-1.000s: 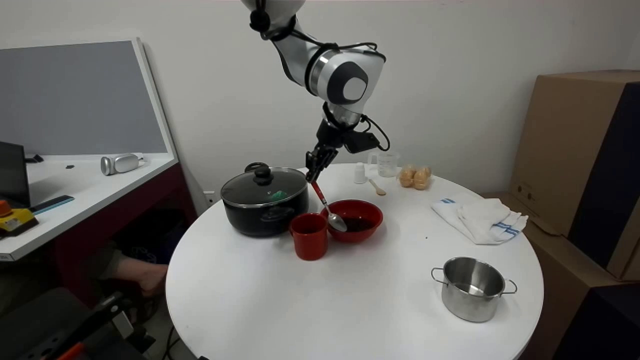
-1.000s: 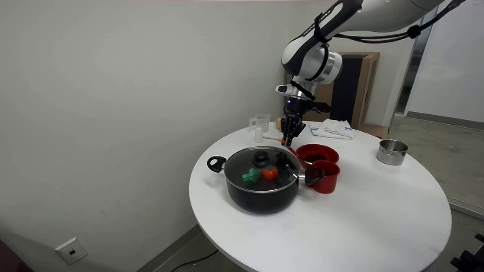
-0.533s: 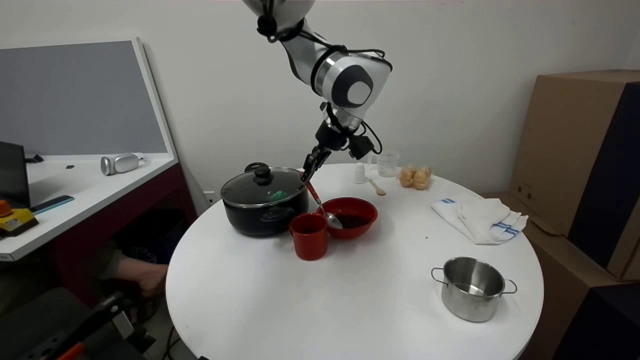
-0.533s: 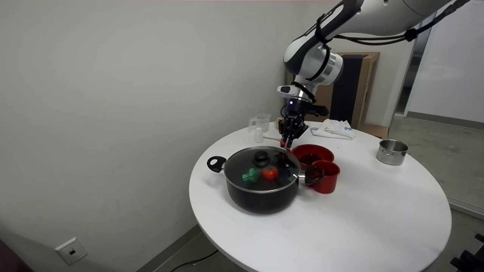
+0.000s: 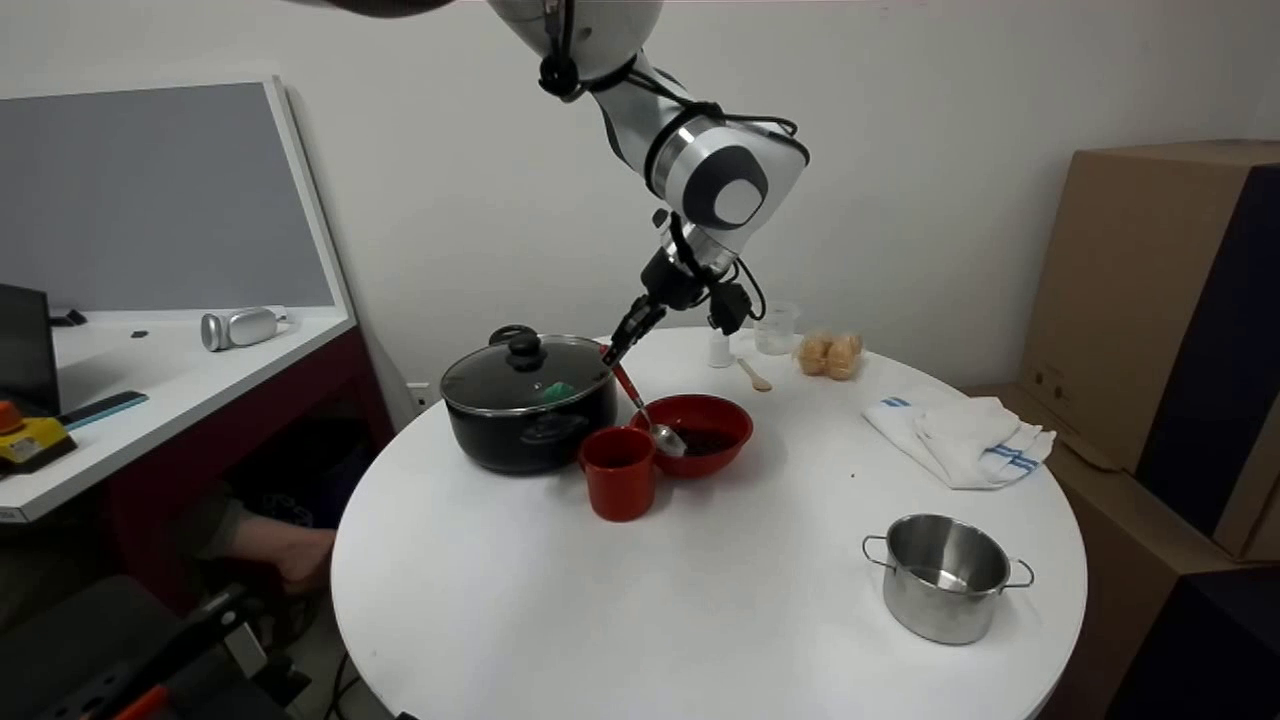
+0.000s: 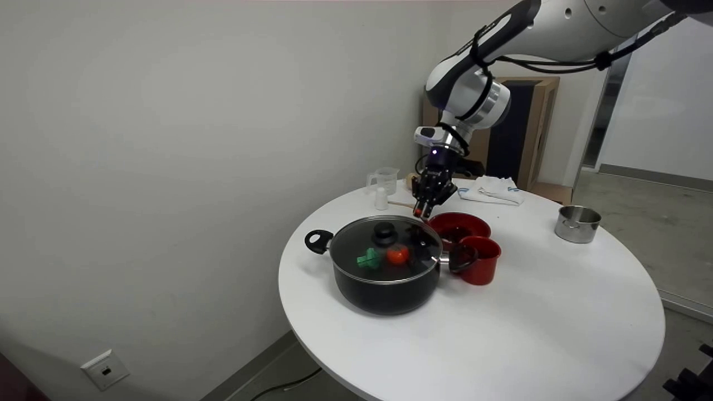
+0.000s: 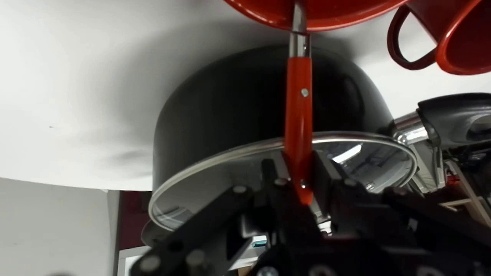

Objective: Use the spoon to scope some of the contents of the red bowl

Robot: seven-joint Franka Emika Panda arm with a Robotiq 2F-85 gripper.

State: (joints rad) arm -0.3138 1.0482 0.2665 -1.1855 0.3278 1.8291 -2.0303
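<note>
The spoon (image 5: 627, 385) has a red handle and a steel scoop. My gripper (image 5: 610, 357) is shut on the end of its handle, as the wrist view also shows for the gripper (image 7: 300, 168) and spoon (image 7: 299, 103). The spoon slants down over the left rim of the red bowl (image 5: 738, 437), and its scoop is inside, at the left edge of the dark contents (image 5: 705, 440). I cannot tell whether the scoop holds any. In another exterior view the red bowl (image 6: 477, 225) is partly behind the pot and cup, and the scoop is hidden.
A lidded black pot (image 5: 510, 440) stands close left of the bowl, right by my fingertips. A red cup (image 5: 620, 485) stands against the bowl's front left. Behind are a white bottle (image 5: 720, 350), wooden spoon (image 5: 757, 378) and eggs (image 5: 830, 355). A towel (image 5: 970, 440) and steel pot (image 5: 935, 600) lie right.
Over the last second my gripper has tilted and its tips moved slightly left with the spoon. The red bowl has slid a little left, away from the viewer. Latterly the arm tilts further.
</note>
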